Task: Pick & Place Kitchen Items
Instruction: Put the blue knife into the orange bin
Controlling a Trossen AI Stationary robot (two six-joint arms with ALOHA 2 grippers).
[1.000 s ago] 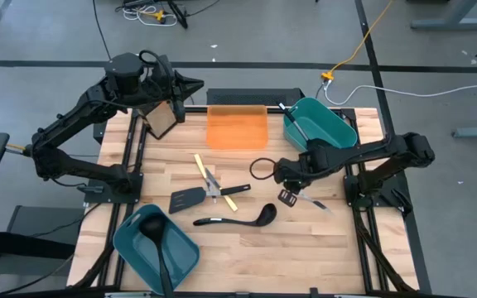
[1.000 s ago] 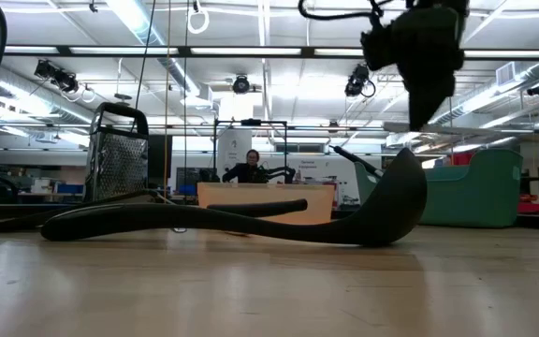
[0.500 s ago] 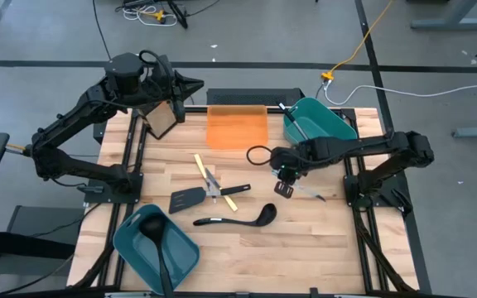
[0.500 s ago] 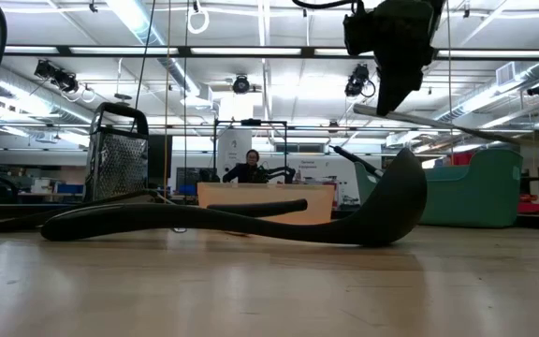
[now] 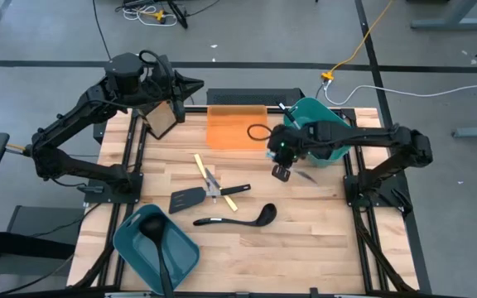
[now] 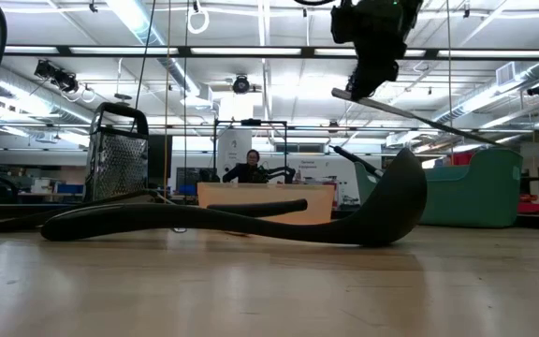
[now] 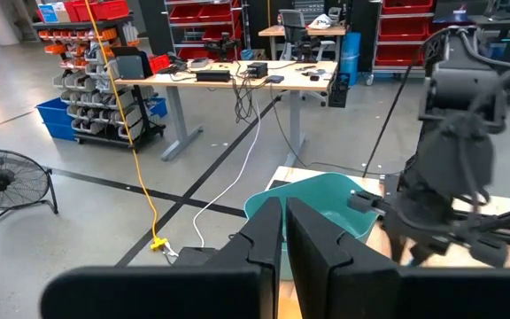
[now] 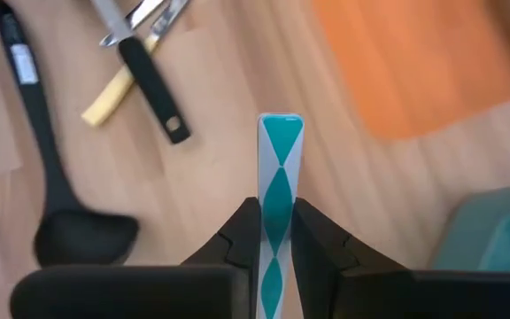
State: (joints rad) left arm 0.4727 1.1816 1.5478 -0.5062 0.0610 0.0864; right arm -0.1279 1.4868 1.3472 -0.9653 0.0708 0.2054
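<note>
My right gripper hangs above the table between the orange tray and the far-right teal bin, shut on a slim silvery utensil with a teal-and-white patterned end. A black ladle, a black spatula, silver cutlery and yellow-handled pieces lie flat on the wood. A second ladle rests in the near-left teal bin. My left gripper is raised over the far-left corner, shut on nothing. My right gripper pinches the slim utensil between its two fingers, close behind the teal-and-white patterned end, which sticks out past them. The fingers slant steeply down from above and lie across it. It is lifted clear, its long silvery part slanting slightly down toward the table's right.
A metal box grater stands upright at the far left, below the left arm. The far-right bin holds a dark utensil. Bare wood lies along the near edge right of the ladle. A person sits at a desk in the room behind.
My right gripper has risen and swung toward the table's far edge, closing on the orange tray and the far-right bin, while its wrist rolled. The slim utensil has gone with it, still clear of the table. The fingers have stayed shut on it.
</note>
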